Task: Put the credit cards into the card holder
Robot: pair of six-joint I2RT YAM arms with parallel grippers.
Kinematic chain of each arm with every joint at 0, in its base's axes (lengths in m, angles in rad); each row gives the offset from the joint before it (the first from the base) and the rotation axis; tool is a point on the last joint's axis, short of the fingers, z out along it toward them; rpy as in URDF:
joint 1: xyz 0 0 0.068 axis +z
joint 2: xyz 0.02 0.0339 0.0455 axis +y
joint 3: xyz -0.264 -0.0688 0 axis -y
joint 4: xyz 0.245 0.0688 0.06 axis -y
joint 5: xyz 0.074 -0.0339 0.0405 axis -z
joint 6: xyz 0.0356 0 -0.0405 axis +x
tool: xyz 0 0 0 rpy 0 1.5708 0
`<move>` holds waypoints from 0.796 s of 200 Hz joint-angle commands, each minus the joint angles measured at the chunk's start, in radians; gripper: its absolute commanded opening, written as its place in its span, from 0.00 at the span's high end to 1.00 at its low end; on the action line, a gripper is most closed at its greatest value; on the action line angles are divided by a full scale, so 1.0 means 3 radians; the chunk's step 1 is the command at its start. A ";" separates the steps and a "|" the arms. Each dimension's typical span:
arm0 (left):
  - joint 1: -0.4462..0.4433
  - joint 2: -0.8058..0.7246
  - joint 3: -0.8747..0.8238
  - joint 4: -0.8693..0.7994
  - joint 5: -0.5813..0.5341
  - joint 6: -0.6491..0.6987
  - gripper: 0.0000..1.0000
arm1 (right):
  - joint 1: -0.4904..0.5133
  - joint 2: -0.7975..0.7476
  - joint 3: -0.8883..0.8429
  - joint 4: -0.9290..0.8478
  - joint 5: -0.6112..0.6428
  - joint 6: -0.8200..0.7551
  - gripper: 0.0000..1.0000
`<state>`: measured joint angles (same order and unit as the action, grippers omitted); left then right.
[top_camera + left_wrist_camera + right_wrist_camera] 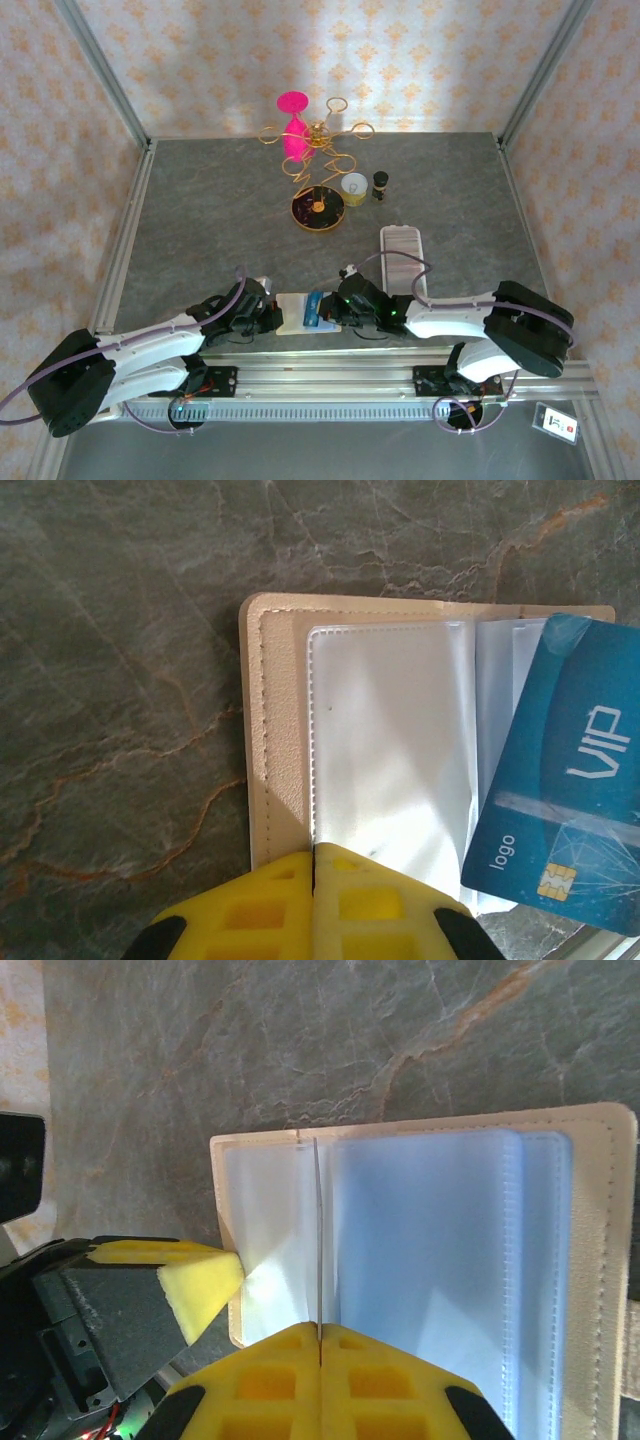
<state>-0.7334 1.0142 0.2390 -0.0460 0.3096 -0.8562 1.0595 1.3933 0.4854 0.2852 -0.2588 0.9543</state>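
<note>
Two grippers meet at the lower centre of the top view, one on each side of the open card holder (pixel 277 730). The holder lies flat on the grey stone-patterned table (pixel 120 680) with its clear sleeves (pixel 390 740) facing up. The left gripper (pixel 313 858), at the bottom edge of the left wrist view, has its yellow fingers pressed together on the holder's near edge. This is most likely to pin the holder flat and keep it from sliding. The right gripper (pixel 319 1330) is likewise clamped shut, on the blue credit card (pixel 560 770). In its own view the card shows edge-on, as a thin line running up over the sleeves. In the left wrist view the card stands tilted at the right of the frame, over the holder's right half. That angle looks chosen to bring a card edge towards a sleeve mouth, though which pocket is meant cannot be told. Room is tight: the two sets of fingers sit near each other, and the holder lies close to the metal rail (pixel 330 372) low in the top view. Above the holder the table lies bare, with the white ridged tray (pixel 402 255) near to the upper right and the gold wire stand (pixel 318 150) well apart at upper centre.
</note>
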 commanded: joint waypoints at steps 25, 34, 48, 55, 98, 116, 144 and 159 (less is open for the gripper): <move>-0.0035 -0.0011 -0.0044 -0.0098 -0.0023 -0.0014 0.94 | 0.0022 0.0013 -0.0086 0.0130 -0.0048 0.0060 1.00; -0.0037 -0.0006 -0.0044 -0.0097 -0.0024 -0.0013 0.94 | 0.0017 -0.0005 -0.0119 0.0182 -0.0085 0.0079 1.00; -0.0036 -0.0001 -0.0052 -0.0090 -0.0035 -0.0020 0.95 | 0.0022 -0.0043 -0.0185 0.0273 -0.0101 0.0114 1.00; -0.0040 0.0002 -0.0053 -0.0082 -0.0035 -0.0020 0.95 | 0.0022 -0.0054 -0.0215 0.0340 -0.0104 0.0131 1.00; -0.0040 0.0014 -0.0050 -0.0087 -0.0039 -0.0019 0.94 | 0.0021 -0.0006 -0.0257 0.0596 -0.0211 0.0182 1.00; -0.0039 0.0019 -0.0046 -0.0087 -0.0039 -0.0019 0.95 | 0.0021 0.0023 -0.0303 0.0748 -0.0228 0.0229 1.00; -0.0036 0.0010 -0.0050 -0.0103 -0.0035 -0.0019 0.95 | 0.0022 0.0007 -0.0357 0.0858 -0.0170 0.0258 1.00; -0.0036 0.0000 -0.0055 -0.0107 -0.0034 -0.0020 0.95 | 0.0022 0.0016 -0.0355 0.0859 -0.0165 0.0253 1.00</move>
<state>-0.7334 1.0142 0.2390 -0.0460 0.3092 -0.8566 1.0599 1.3941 0.3897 0.4877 -0.3187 1.0176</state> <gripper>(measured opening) 0.057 0.043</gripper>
